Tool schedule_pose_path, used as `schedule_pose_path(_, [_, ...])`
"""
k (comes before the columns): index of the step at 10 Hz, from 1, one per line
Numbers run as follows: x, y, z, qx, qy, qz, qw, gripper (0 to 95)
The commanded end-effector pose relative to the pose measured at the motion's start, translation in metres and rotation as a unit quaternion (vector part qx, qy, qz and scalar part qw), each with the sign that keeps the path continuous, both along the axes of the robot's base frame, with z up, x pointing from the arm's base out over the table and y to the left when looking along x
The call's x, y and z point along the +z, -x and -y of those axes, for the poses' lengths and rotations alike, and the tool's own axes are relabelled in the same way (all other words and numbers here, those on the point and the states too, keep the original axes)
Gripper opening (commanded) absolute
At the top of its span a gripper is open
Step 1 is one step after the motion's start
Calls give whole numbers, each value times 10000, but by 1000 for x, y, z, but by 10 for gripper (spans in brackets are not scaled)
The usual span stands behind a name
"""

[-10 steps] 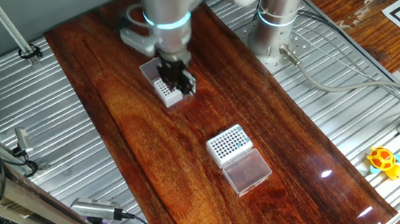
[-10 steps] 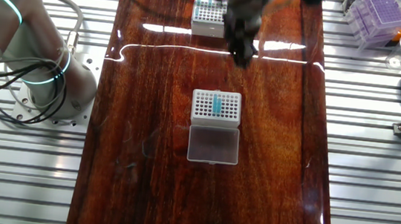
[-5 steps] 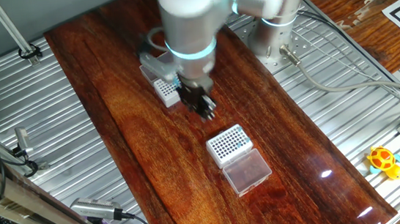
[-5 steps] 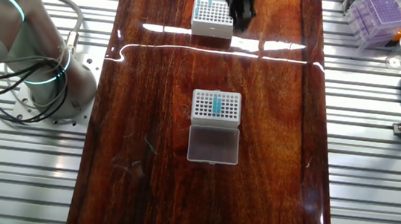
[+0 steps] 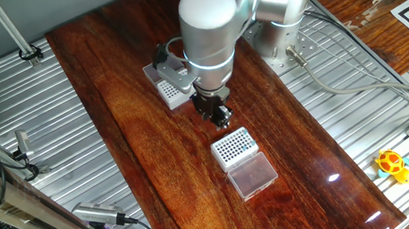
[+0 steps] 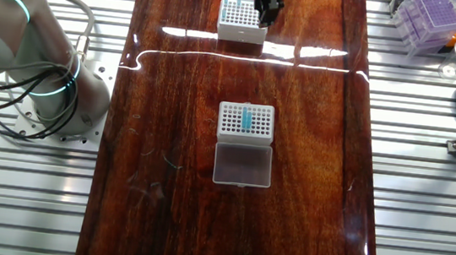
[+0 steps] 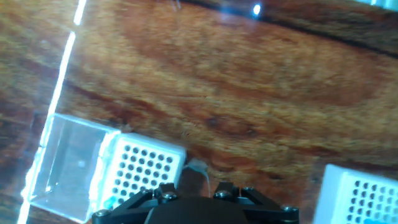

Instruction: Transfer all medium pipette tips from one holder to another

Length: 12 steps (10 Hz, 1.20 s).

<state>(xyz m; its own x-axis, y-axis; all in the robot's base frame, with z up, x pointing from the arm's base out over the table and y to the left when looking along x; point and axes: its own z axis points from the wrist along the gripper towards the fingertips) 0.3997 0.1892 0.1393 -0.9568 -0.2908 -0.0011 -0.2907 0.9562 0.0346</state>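
nearest in one fixed view, the clear hinged lid [image 5: 252, 175] of a white tip rack [image 5: 234, 148] lies open on the dark wooden counter [image 5: 138, 128]. from the other fixed view this rack [image 6: 246, 121] shows a few medium pipette tips [image 6: 247, 119], teal-blue, standing toward the left and far edges of its hole grid. just beyond the rack the gripper [image 5: 220, 115] hangs between the two racks, above the counter and touching neither. its black fingers [image 5: 223, 117] look close together, but i cannot tell for sure whether they grip anything; in the hand view a pale sliver sits at the fingertips, too blurred to name. that hand view shows a rack with its open lid [image 7: 142, 172] at lower left and the corner of a second rack [image 7: 357, 194] at lower right. farther back sits the second white rack [image 5: 172, 91], partly hidden by the arm [image 5: 211, 27]. the arm's base [image 5: 283, 35] stands on the ribbed metal table beside the counter.
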Motion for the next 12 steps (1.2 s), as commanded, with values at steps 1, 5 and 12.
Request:
schedule_pose_path(1, [-1, -2, 1, 370, 95, 42, 9993, 190])
schedule_pose_path(5, [-2, 0, -2, 1023, -42, 34, 9947, 380])
schedule_pose_path(12, [-30, 67, -46, 563, 27, 157, 9983, 380])
